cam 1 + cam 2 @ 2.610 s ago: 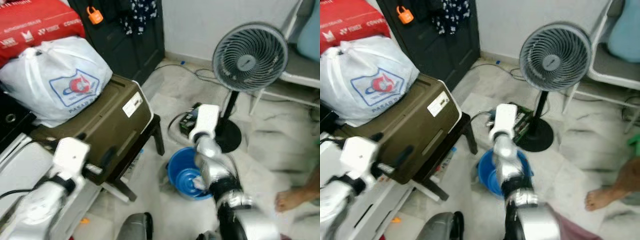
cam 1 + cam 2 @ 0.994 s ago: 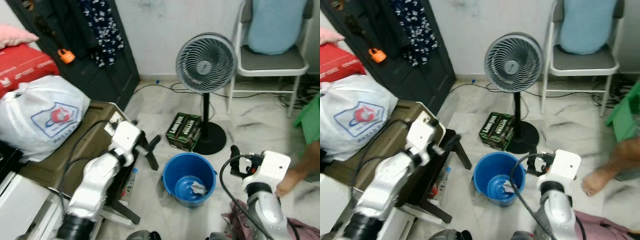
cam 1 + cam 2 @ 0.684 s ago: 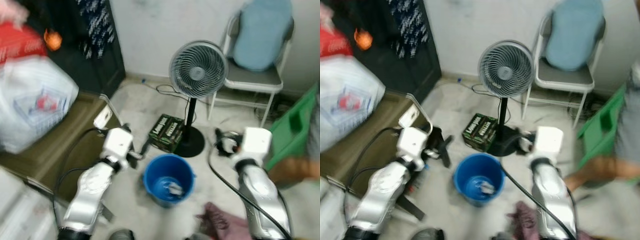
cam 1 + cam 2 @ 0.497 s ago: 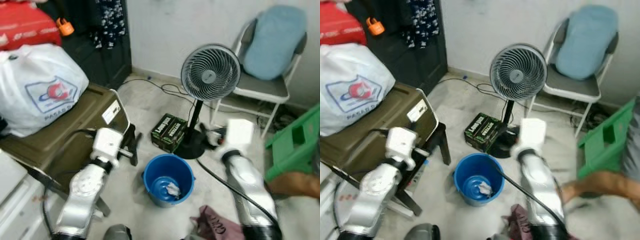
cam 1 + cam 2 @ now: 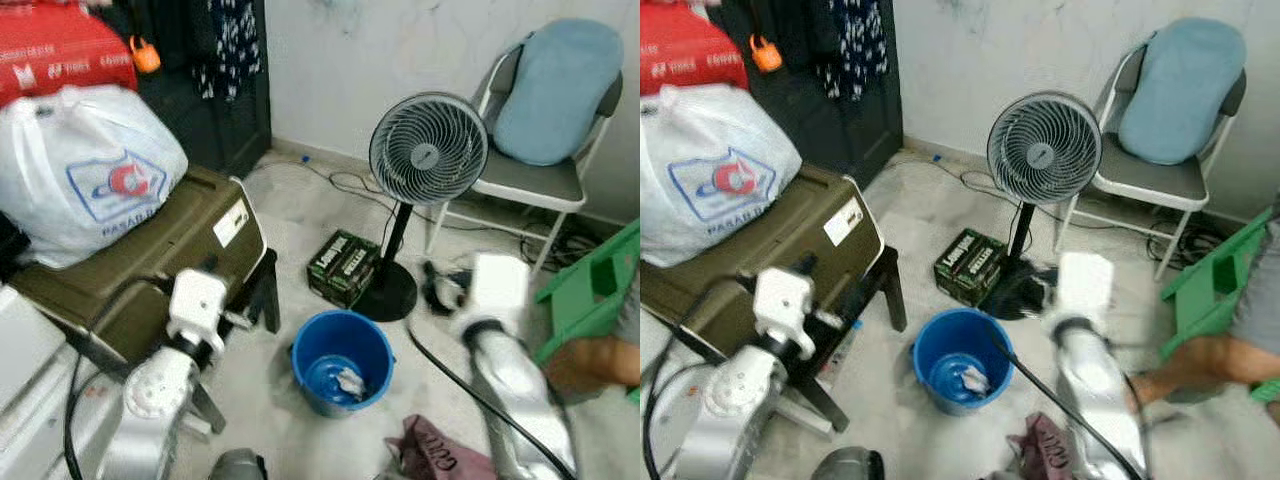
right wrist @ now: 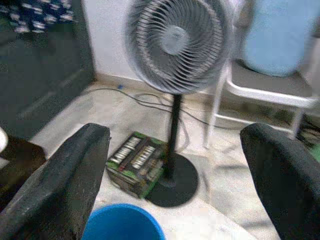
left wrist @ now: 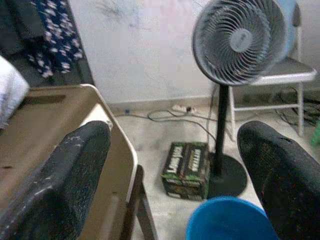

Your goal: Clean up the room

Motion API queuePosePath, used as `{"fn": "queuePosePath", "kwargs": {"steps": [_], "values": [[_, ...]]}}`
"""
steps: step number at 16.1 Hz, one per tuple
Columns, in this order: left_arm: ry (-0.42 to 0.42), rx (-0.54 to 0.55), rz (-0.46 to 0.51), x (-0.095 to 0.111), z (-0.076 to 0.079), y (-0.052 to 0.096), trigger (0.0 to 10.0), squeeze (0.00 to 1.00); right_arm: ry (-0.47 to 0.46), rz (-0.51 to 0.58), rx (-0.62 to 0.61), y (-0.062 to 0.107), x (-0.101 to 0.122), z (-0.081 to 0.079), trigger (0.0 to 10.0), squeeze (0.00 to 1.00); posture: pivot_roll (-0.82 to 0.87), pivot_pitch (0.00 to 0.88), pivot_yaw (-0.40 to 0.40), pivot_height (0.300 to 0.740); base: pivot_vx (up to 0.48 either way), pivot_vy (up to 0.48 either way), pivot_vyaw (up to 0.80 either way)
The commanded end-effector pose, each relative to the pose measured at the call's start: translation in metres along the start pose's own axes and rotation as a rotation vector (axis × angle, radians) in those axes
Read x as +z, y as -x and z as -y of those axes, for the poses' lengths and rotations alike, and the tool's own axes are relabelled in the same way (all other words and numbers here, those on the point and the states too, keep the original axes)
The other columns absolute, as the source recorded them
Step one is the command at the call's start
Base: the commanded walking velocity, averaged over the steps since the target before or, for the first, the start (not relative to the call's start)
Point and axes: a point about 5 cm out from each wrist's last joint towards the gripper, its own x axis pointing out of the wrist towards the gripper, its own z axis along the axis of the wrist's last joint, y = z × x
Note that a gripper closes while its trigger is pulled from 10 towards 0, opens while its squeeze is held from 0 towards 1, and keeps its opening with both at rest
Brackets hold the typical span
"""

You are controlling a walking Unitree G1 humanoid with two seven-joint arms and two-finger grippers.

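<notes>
While a crumpled scrap sits inside the blue bucket (image 5: 342, 365), the left gripper (image 7: 170, 180) and right gripper (image 6: 175, 185) flank it, fingers spread wide and empty; a maroon cloth (image 5: 432, 455) lies nearer, the fan (image 5: 428, 150) beyond.

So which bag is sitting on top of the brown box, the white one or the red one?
The white plastic bag with the red and blue picture sits on the olive-brown case. The red bag lies behind and above it, further back.
</notes>
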Motion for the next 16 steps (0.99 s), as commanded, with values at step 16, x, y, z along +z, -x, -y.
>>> {"fn": "queuePosePath", "kwargs": {"steps": [16], "values": [[0.057, -0.067, 0.014, 0.012, 0.005, -0.003, 10.0, 0.00, 0.054, 0.026, -0.007, 0.021, 0.000, 0.005, 10.0, 0.00, -0.06, 0.000, 0.023, 0.740, 0.000, 0.000, 0.15]]}}
